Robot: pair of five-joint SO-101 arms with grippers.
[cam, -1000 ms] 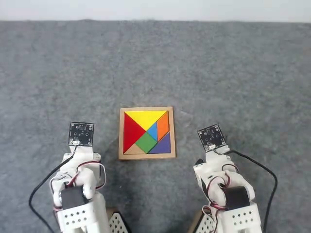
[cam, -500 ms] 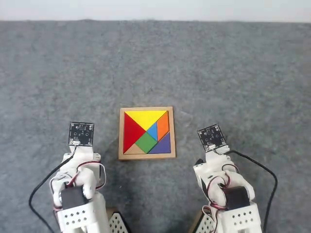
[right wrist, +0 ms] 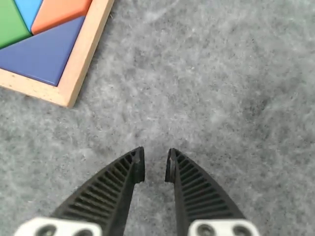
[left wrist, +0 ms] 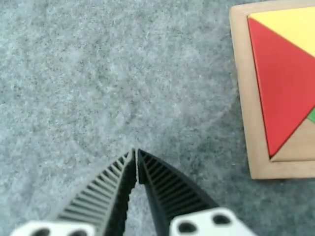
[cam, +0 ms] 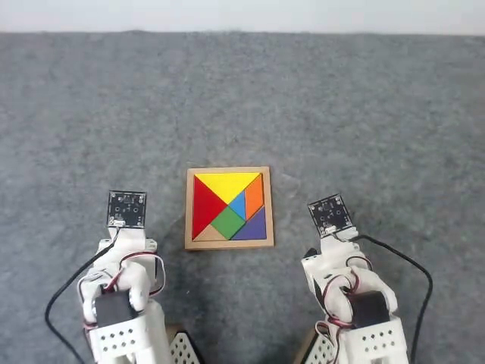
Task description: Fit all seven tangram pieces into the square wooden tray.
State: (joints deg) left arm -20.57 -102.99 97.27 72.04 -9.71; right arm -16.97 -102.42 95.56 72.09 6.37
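Note:
The square wooden tray (cam: 189, 208) lies on the grey carpet between the two arms. In it sit a yellow triangle (cam: 226, 184), a red triangle (cam: 204, 206), a small blue triangle (cam: 238, 206), an orange parallelogram (cam: 254, 197), a green square (cam: 227, 223) and a purple triangle (cam: 253, 227). The near-left corner (cam: 203, 233) is wood-coloured; I cannot tell piece from bare floor. My left gripper (left wrist: 136, 153) is shut on nothing, over carpet beside the tray's rim (left wrist: 241, 88). My right gripper (right wrist: 155, 164) stands a narrow gap open, empty, off the tray's corner (right wrist: 66, 96).
Grey carpet stretches all around the tray, with a pale wall strip (cam: 242, 15) at the far edge. The left arm (cam: 121, 262) and right arm (cam: 348, 277) are folded back near the front edge, with a black cable (cam: 413, 269) trailing from the right one.

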